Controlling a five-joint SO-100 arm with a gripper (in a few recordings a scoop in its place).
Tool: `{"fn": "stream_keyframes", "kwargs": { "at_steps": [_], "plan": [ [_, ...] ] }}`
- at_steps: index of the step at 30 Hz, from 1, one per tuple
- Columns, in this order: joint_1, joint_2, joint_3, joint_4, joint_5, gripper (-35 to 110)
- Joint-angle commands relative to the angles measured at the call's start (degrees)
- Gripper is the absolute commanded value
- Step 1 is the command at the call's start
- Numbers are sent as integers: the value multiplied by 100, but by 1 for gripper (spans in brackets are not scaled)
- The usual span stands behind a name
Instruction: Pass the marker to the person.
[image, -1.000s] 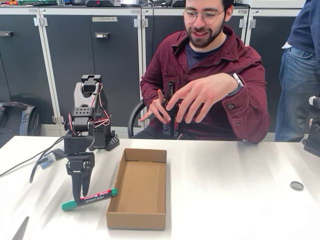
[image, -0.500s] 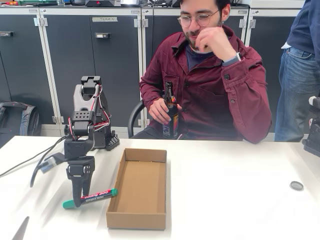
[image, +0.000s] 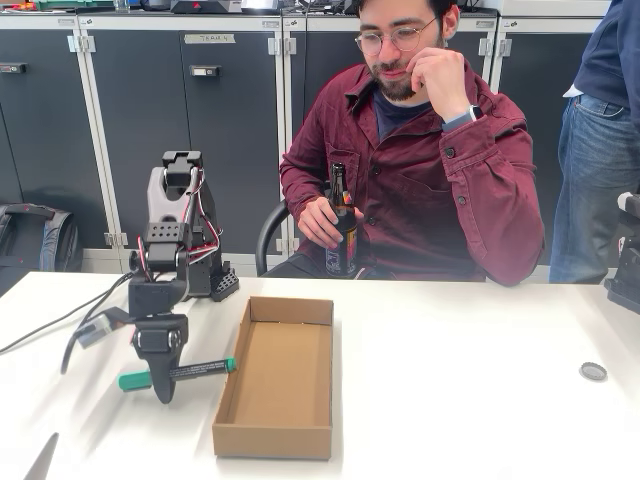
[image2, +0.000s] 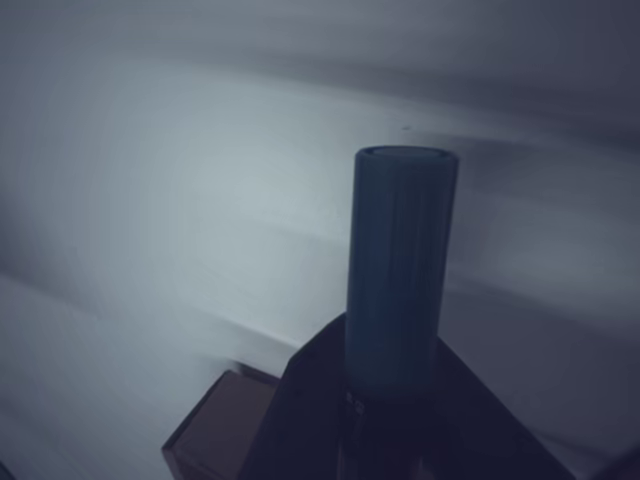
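One marker (image: 176, 372) in the claw (image: 163, 390); wrist view shows its cap end (image2: 405, 160)

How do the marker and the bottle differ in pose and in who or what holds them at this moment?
The marker lies roughly level, just above the table, while the bottle stands upright behind the table's far edge. The marker sits in the robot's hand, closed around its middle; the bottle is gripped by the person. The marker is teal-green, the bottle dark glass. Both are slim and elongated.
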Motion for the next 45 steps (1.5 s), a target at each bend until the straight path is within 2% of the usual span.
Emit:
{"fn": "stream_keyframes", "kwargs": {
  "at_steps": [1,9,23,30,36,39,45],
  "plan": [
    [-105,729,26,-79,-264,-5],
    [-211,1301,308,-149,-589,-5],
    [-633,3463,1696,-1239,-2303,-5],
    [-501,3252,940,-1986,-2874,-5],
    [-712,2707,53,-1995,-3120,-5],
    [-1125,2531,-334,-1802,-3164,-5],
    [-2373,1644,-1969,-782,-2997,-5]
  ]
}}
